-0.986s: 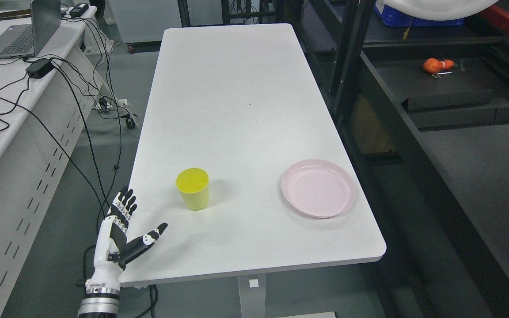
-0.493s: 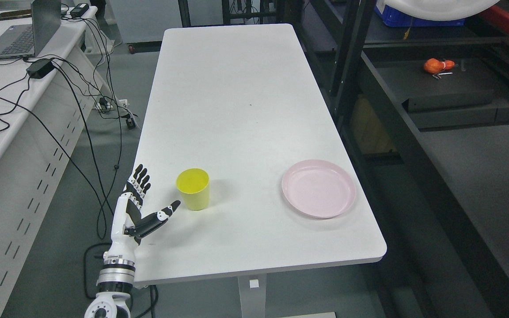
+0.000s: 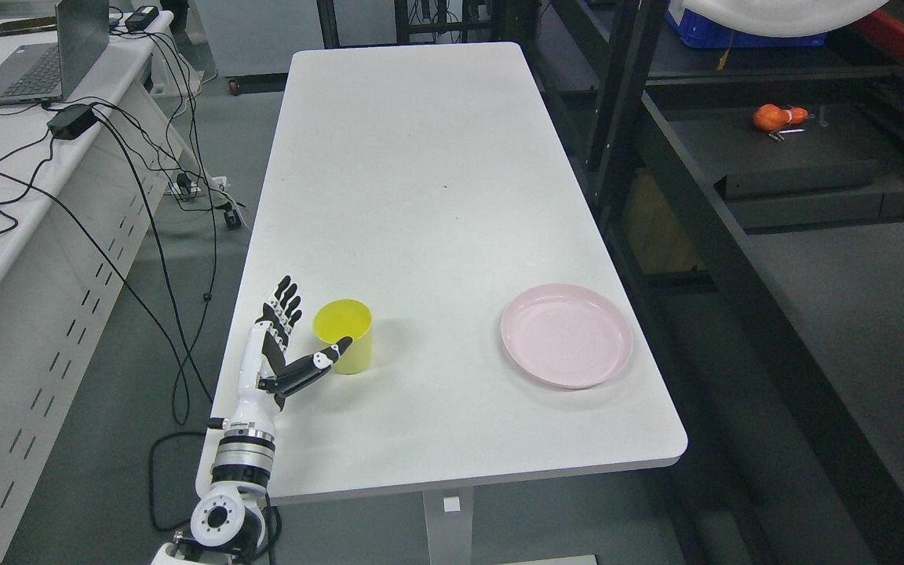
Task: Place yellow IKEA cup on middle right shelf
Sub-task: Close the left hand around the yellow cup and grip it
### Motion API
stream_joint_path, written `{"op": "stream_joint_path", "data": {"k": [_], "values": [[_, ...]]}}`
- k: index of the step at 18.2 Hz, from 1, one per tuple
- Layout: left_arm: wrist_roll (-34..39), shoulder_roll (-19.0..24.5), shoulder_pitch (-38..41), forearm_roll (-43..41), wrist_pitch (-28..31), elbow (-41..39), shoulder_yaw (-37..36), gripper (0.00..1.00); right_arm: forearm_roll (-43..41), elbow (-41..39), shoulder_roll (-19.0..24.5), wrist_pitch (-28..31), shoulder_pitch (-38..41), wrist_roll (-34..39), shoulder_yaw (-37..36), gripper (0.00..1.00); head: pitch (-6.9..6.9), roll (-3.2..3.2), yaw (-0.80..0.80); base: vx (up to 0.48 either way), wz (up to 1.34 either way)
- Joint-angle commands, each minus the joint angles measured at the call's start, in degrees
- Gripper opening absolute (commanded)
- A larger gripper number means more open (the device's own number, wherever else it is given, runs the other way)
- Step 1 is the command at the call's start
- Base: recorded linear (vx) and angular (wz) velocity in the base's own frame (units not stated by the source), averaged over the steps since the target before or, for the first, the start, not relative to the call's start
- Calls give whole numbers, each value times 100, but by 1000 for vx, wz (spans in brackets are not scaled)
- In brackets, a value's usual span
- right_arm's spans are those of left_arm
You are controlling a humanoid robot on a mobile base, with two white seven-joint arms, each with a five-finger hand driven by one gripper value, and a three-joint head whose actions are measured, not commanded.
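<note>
A yellow cup [image 3: 344,336] stands upright on the white table [image 3: 421,196] near its front left. My left hand [image 3: 303,329] is open just left of the cup, fingers pointing forward beside it and the thumb reaching in front of the cup's lower side. It does not grip the cup. The dark shelf unit [image 3: 797,180] stands to the right of the table. My right hand is out of view.
A pink plate [image 3: 566,335] lies on the table at the front right. An orange object [image 3: 772,117] lies on a shelf at the right. A desk with a laptop [image 3: 36,63] and cables stands at the left.
My left hand has moved forward and to the right over the table edge, from well short of the cup to right beside it. The cup and plate have not moved.
</note>
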Motion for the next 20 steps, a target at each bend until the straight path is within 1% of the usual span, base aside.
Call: {"op": "stream_joint_path", "data": {"k": [1, 3, 6, 13, 14, 16, 17, 18, 19, 20], "values": [[-399, -402, -481, -6, 8, 954, -325, 99, -141, 0, -100, 1, 79, -19, 97, 99, 0, 0, 0, 0, 0], [-586, -435, -491, -6, 8, 963, -413, 99, -141, 0, -100, 1, 79, -19, 97, 99, 0, 0, 0, 0, 0], [-586, -435, -491, -6, 16, 1041, -562, 99, -141, 0, -100, 1, 79, -19, 97, 99, 0, 0, 0, 0, 0], [-586, -435, -605, -6, 8, 1358, -563, 99, -141, 0, -100, 1, 79, -19, 97, 99, 0, 0, 0, 0, 0], [-586, -435, -605, -6, 8, 1367, -537, 94, -141, 0, -100, 1, 79, -19, 97, 100, 0, 0, 0, 0, 0], [-586, -435, -588, 11, -132, 1367, -414, 73, -141, 0, -100, 1, 79, -19, 97, 99, 0, 0, 0, 0, 0], [-595, -435, -570, 11, -342, 1367, -318, 58, -141, 0, -100, 1, 79, -19, 97, 99, 0, 0, 0, 0, 0], [-595, -435, -535, 38, -674, 1376, -238, 39, -141, 0, -100, 1, 79, -19, 97, 99, 0, 0, 0, 0, 0], [-595, -435, -509, 46, -982, 1376, -185, 23, -141, 0, -100, 1, 79, -19, 97, 99, 0, 0, 0, 0, 0], [-595, -435, -491, 55, -1186, 1376, -133, 12, -141, 0, -100, 1, 79, -19, 97, 99, 0, 0, 0, 0, 0]]}}
